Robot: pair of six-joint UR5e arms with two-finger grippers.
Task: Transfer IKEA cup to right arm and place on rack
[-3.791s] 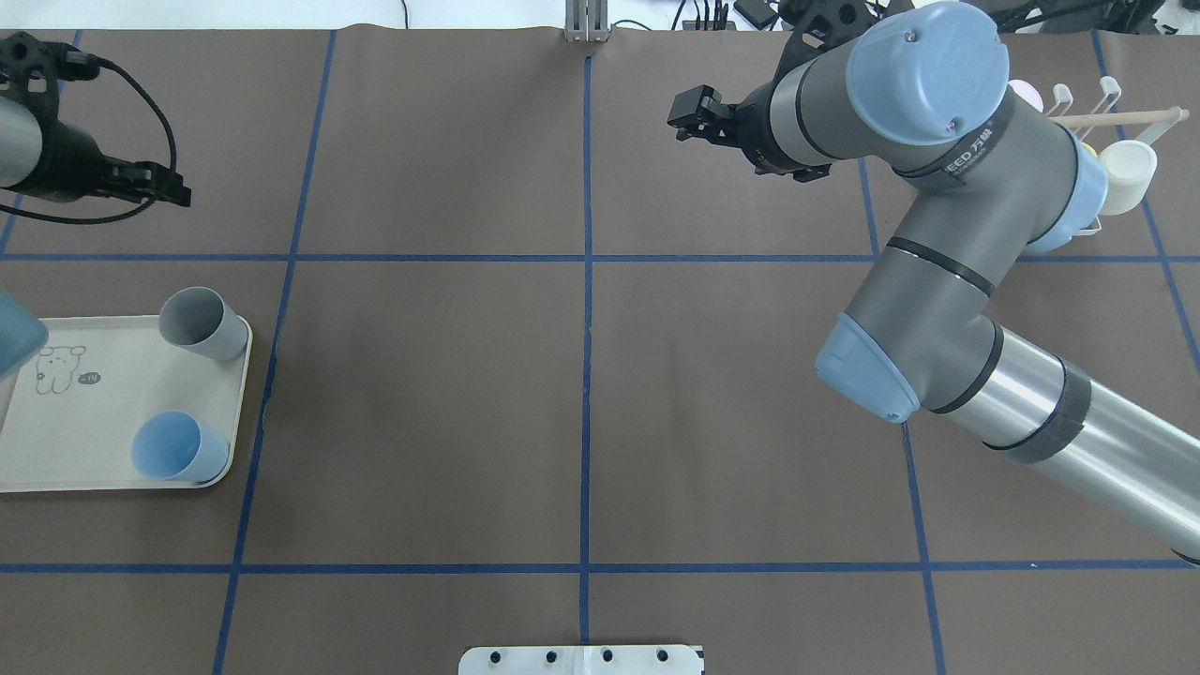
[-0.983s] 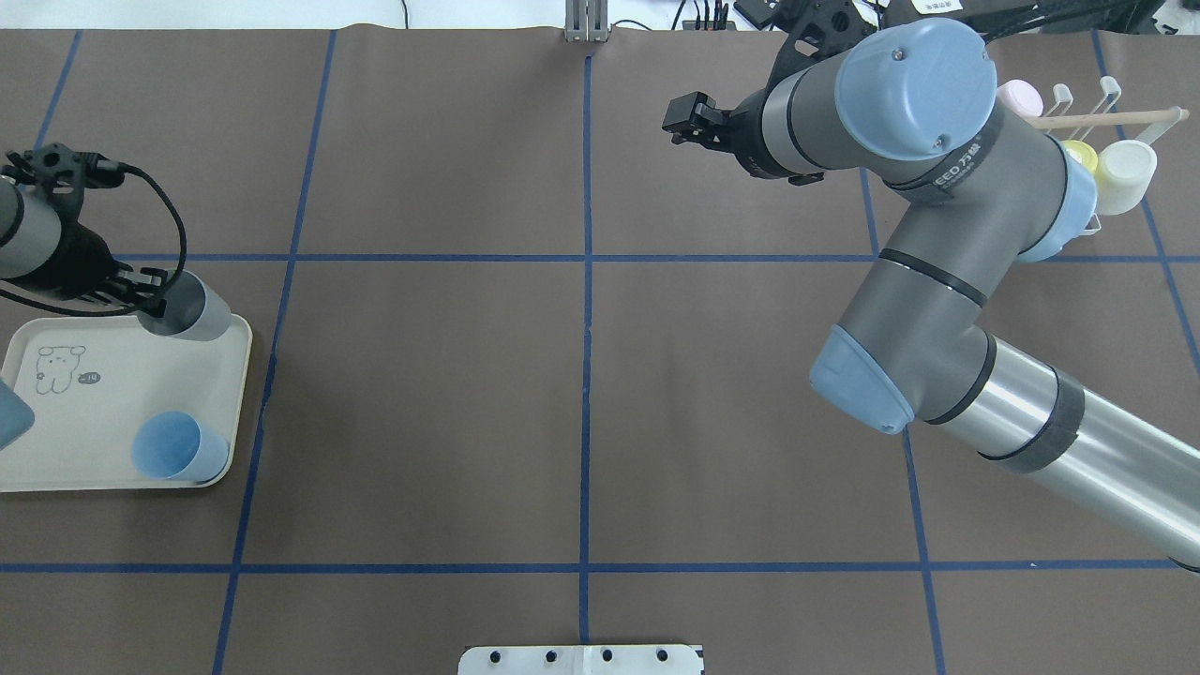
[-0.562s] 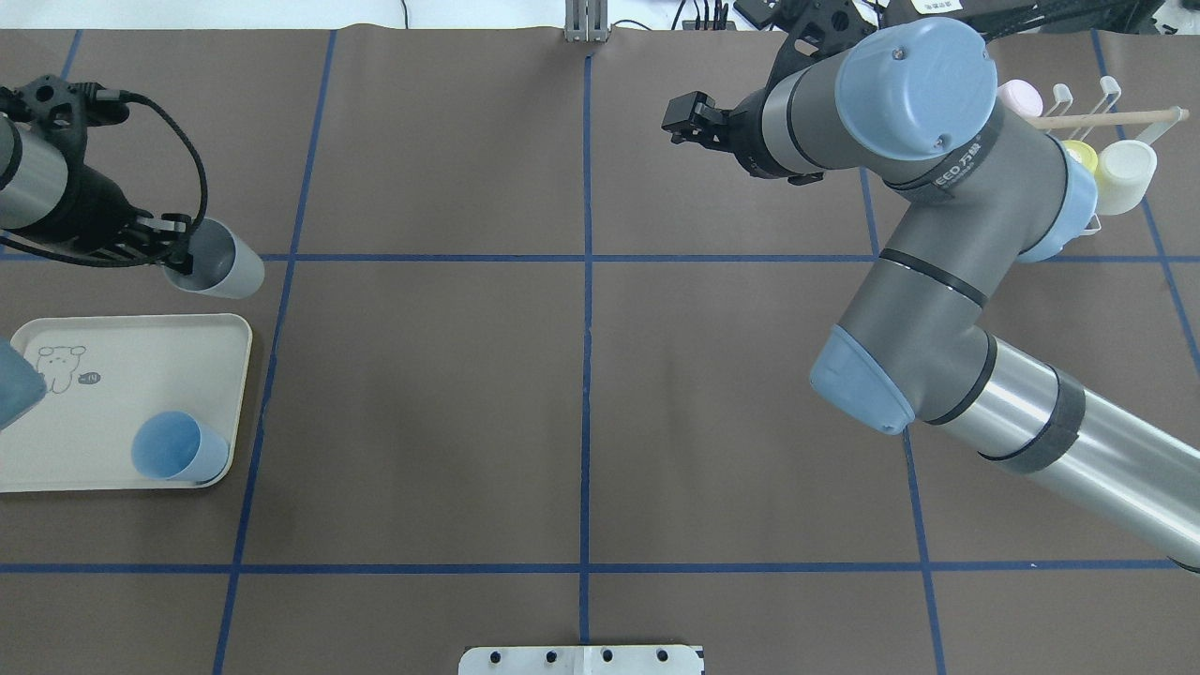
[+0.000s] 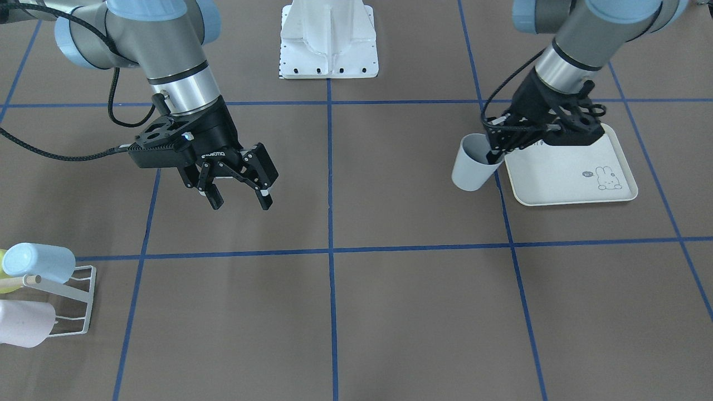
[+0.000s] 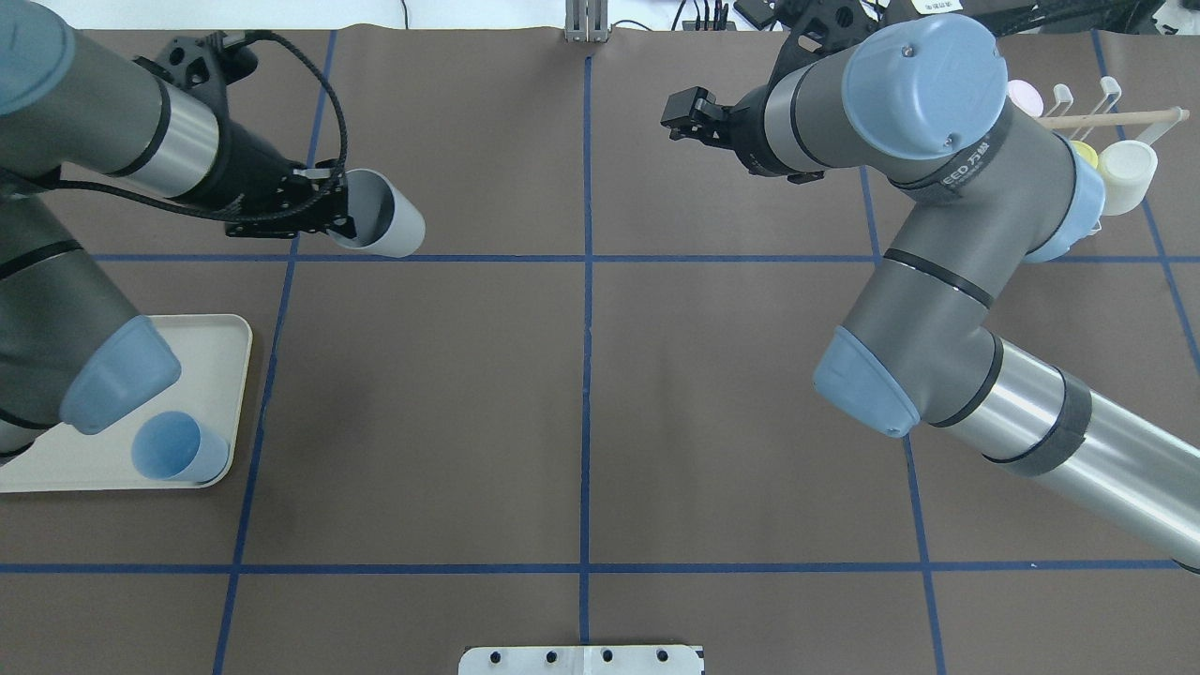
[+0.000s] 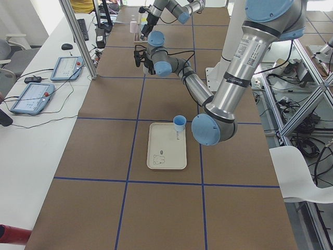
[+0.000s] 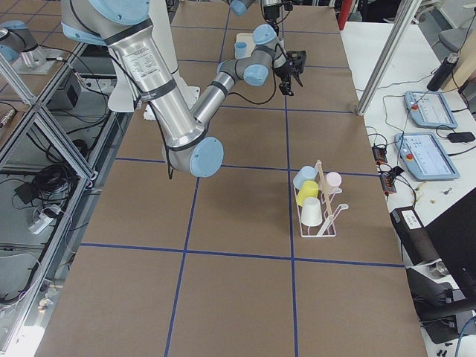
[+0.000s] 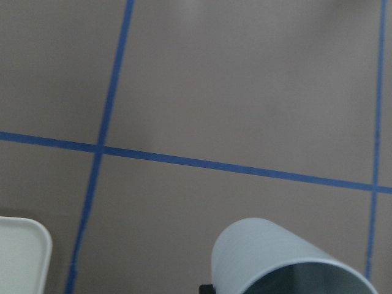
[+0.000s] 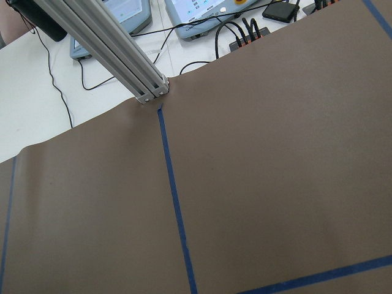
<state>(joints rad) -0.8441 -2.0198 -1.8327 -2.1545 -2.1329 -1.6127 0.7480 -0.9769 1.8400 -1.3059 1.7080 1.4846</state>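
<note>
The IKEA cup point(image 5: 386, 225) is a pale grey tumbler, held tilted above the table. My left gripper point(image 5: 342, 220) is shut on its rim, one finger inside and one outside, left of the table's centre line. The front view has the same cup point(image 4: 470, 167) hanging from the left gripper point(image 4: 494, 155) just off the tray's corner. In the left wrist view the cup point(image 8: 275, 260) fills the lower right. My right gripper point(image 4: 240, 201) hovers open with nothing in it, well apart from the cup. The white wire rack point(image 4: 69, 301) with its wooden dowel stands at the table's far right.
A cream tray point(image 5: 220, 375) with a rabbit drawing sits at the left and carries a light blue cup point(image 5: 173, 448). The rack point(image 5: 1106, 98) holds several cups, among them a white one point(image 5: 1125, 173) and a pink one point(image 4: 22, 323). A metal post point(image 5: 586, 19) stands at the far edge.
My left gripper closed on the grey cup on the tray, lifted it off and carried it rightward toward the table's middle. The right arm barely moved.
</note>
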